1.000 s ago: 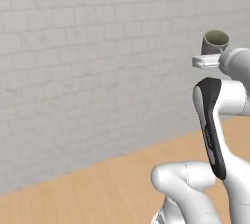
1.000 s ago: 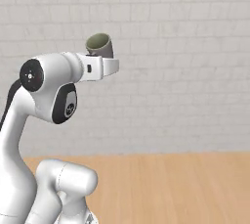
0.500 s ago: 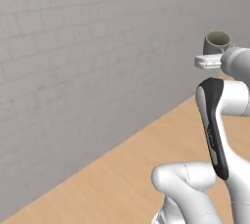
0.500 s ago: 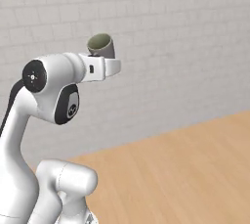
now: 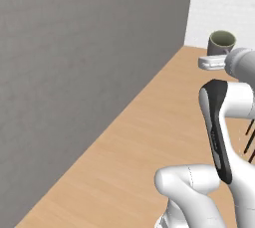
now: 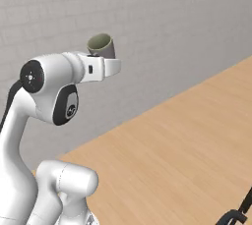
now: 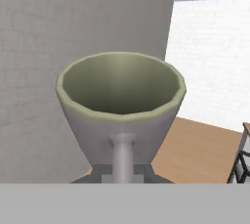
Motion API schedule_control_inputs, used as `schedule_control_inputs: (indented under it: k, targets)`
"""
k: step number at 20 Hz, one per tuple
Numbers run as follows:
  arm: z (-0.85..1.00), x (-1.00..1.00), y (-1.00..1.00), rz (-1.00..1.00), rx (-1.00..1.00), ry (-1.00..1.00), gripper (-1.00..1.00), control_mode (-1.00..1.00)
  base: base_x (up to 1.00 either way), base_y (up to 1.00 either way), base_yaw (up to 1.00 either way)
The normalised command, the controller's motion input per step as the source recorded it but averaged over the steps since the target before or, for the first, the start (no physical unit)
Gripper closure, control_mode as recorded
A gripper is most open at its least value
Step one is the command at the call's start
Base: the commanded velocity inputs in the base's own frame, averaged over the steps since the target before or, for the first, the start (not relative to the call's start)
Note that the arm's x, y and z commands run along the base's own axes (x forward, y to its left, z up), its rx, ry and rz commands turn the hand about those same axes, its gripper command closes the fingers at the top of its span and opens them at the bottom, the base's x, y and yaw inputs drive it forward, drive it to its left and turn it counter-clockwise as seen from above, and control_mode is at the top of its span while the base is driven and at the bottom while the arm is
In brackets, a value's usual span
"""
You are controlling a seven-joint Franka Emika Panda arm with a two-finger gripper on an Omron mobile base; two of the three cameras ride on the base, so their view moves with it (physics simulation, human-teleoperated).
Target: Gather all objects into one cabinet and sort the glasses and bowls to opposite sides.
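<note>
The hand (image 6: 104, 62) is grasping a grey-green cup (image 6: 101, 46), carried high above the wooden floor (image 6: 187, 140) with a grey wall (image 6: 162, 27) close behind it. In the left base view the cup (image 5: 221, 42) stands upright over the hand (image 5: 215, 58), mouth up, against the white wall (image 5: 224, 3) at the far corner. From the hand view the cup (image 7: 121, 115) is seen from close up: a rounded rim, walls that narrow toward the base, and a thin handle running down its near side between the finger tips, so the grip looks to be on that handle. Its inside is bare; nothing is in it. Judging by its look, it is a small, stiff, glazed piece, light to carry but smooth and breakable, so a hold low on the body or across the handle should keep it from turning. No cabinet can be made out here.
</note>
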Motion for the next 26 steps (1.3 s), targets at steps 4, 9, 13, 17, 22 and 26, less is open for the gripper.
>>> schedule_control_inputs:
  k: [4, 9, 13, 17, 22, 26]
  targets:
    - [0.00, 0.00, 0.00, 0.00, 0.00, 0.00, 1.00, 1.00, 0.83, -0.31, -0.46]
    - [0.00, 0.00, 0.00, 0.00, 0.00, 0.00, 1.00, 1.00, 0.70, 0.86, -0.31]
    - [0.00, 0.00, 0.00, 0.00, 0.00, 0.00, 1.00, 1.00, 0.75, 1.00, -0.29]
    - [0.00, 0.00, 0.00, 0.00, 0.00, 0.00, 1.00, 1.00, 0.99, 0.37, -0.42]
    - [0.00, 0.00, 0.00, 0.00, 0.00, 0.00, 1.00, 1.00, 1.00, 0.10, -0.35]
    - [0.00, 0.00, 0.00, 0.00, 0.00, 0.00, 1.00, 1.00, 1.00, 0.42, -0.24]
